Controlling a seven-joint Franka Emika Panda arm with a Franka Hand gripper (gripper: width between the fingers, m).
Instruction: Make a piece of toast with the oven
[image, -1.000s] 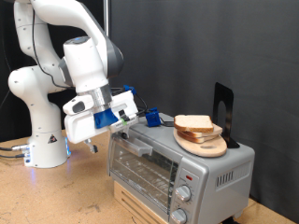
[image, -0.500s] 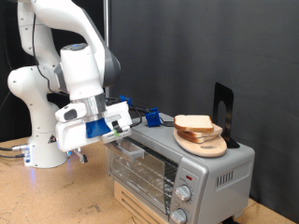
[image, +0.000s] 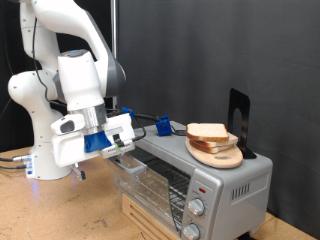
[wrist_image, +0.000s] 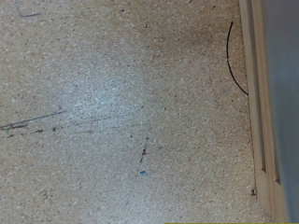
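Observation:
The slices of toast (image: 207, 132) lie on a round light-wood board (image: 218, 156) on top of the silver oven (image: 205, 185) at the exterior view's right. My gripper (image: 122, 150) hangs at the upper left corner of the oven's glass door (image: 150, 180), by its handle. The door's top edge leans slightly out from the oven body. The hand's white and blue body partly hides the fingers. The wrist view shows neither fingers nor toast, only speckled tabletop (wrist_image: 112, 112), a thin dark cable, the wooden box's edge and a pale grey strip (wrist_image: 273, 112) along one side.
A small blue object (image: 160, 126) and a black upright stand (image: 238, 112) sit on the oven's top. The oven rests on a wooden box (image: 145, 222). The robot's white base (image: 45, 150) stands at the left. A thin dark cable (wrist_image: 234, 61) curves across the tabletop.
The hand has moved slightly down and toward the exterior view's left, staying by the door's upper left corner. The door's top edge appears to have tilted outward.

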